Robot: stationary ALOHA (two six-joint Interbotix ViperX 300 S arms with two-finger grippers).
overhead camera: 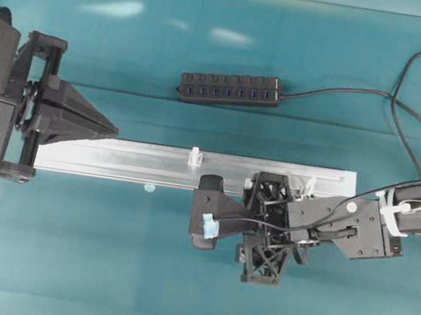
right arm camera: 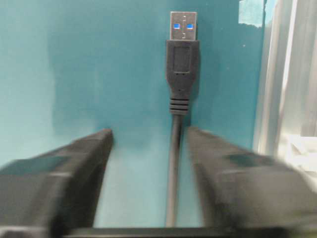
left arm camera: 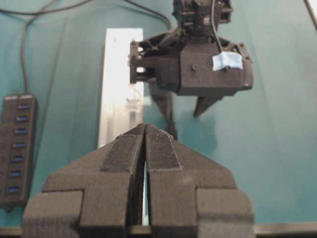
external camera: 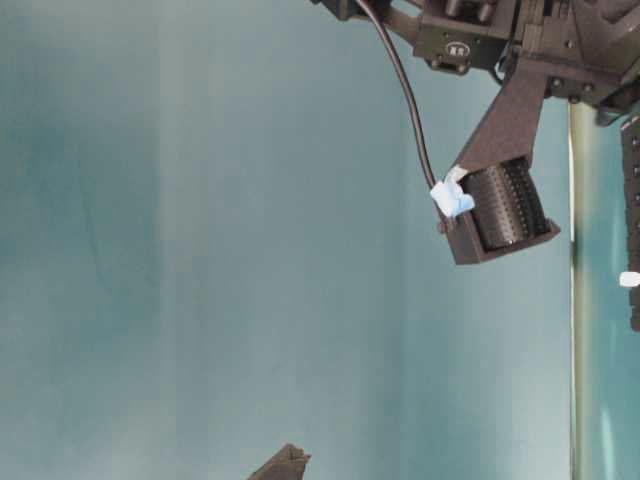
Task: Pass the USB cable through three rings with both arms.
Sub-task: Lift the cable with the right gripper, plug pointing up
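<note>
Overhead, left pincer: the left gripper [overhead camera: 112,129] points along the table at the near end of the aluminium rail [overhead camera: 153,162], its tips just over that end.
Overhead, right pincer: the right gripper [overhead camera: 199,214] points down at the table just beside the rail's front edge.
Overhead, rings: one whitish ring [overhead camera: 194,155] stands on the rail, between the two pincers and just behind the right one.
Overhead, hub: the multi-port hub [overhead camera: 230,90] lies well behind both pincers.
Table level: the right pincer hangs over the cloth with a blue tape patch [external camera: 452,198] on its side; from here I cannot tell how its jaws stand.
Left wrist, pincer state: the left pincer's jaws are pressed together, with nothing between them.
Left wrist, beyond: the rail runs straight ahead of its tips, and the right pincer stands ahead and to its right.
Right wrist, pincer state: the fingers [right arm camera: 74,168] are blurred and spread, one on each side of the cord, a gap showing on both sides.
Right wrist, cable: the USB cable [right arm camera: 174,148] lies on the cloth between the fingers, and its plug [right arm camera: 182,54] lies beyond the tips, pointing away.
</note>
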